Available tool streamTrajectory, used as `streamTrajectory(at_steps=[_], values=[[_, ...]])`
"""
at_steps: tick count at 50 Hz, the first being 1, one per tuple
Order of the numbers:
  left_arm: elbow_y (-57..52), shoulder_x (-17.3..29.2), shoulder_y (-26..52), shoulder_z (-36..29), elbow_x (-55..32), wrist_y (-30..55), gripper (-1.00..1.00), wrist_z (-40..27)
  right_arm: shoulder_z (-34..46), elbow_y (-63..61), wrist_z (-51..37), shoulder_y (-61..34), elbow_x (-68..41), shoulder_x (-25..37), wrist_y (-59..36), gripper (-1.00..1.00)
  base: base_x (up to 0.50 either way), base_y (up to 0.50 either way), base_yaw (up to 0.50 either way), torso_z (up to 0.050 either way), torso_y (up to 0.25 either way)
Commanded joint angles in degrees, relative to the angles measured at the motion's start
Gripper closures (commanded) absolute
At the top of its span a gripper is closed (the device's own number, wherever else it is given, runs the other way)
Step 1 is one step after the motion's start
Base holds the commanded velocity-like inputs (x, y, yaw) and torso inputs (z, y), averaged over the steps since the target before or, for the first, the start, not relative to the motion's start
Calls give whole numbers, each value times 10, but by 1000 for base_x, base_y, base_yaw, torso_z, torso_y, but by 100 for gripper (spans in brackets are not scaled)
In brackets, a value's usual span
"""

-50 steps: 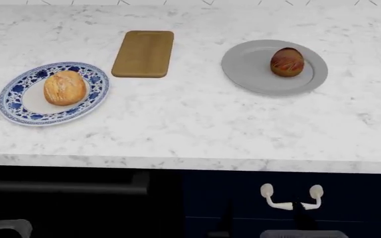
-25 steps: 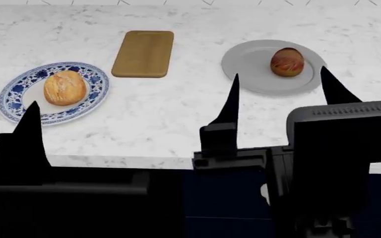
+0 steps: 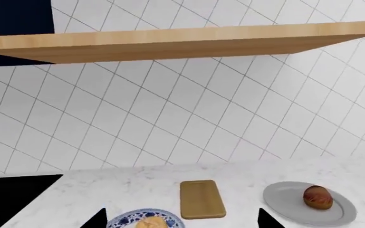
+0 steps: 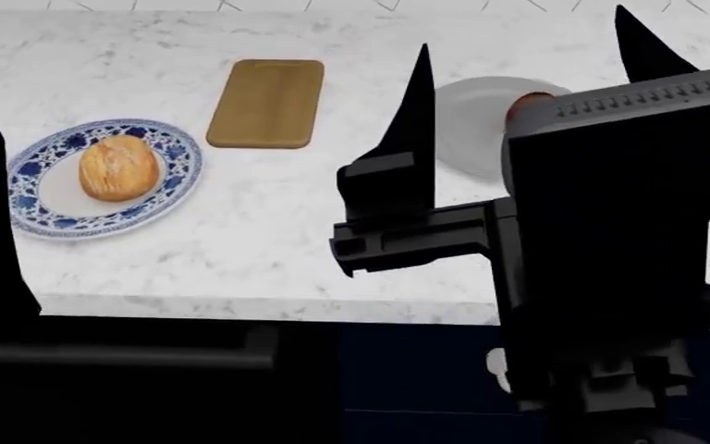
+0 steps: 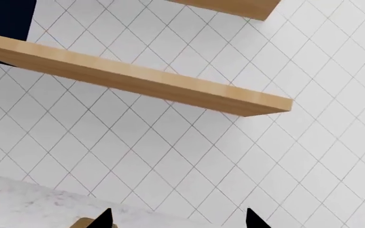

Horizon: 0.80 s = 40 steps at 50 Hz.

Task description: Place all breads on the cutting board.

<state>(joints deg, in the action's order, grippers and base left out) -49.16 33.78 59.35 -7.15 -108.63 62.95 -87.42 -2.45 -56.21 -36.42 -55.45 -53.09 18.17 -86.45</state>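
The cutting board [image 4: 266, 103] lies between two plated rolls: one [image 4: 118, 167] left, one [image 3: 317, 197] right.

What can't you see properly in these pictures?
- Dark roll: head view, mostly behind the right arm; clear in the left wrist view.
- Grey plate: head view, half covered by that arm.
- Golden roll: left wrist view, cut off by the edge.
- Cutting board: right wrist view, only a corner shows.
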Motion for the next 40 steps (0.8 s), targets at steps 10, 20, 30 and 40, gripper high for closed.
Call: streamTrajectory(at_steps=[10,20,30,40], values=[[-13,51,10,-53,21,-70,-100,10,-2,27,-50,-2,-67,24,48,-100,327,0,0,0,0],[-14,57,14,-61,18,-77,-100,7,8,28,-51,3,-70,34,64,-100,311,48,0,0,0],[-13,59,14,-69,24,-80,-100,12,21,37,-54,1,-72,38,75,-100,241,182,0,0,0],[-13,65,14,-71,27,-87,-100,14,32,42,-49,14,-60,46,103,-100,214,38,0,0,0]])
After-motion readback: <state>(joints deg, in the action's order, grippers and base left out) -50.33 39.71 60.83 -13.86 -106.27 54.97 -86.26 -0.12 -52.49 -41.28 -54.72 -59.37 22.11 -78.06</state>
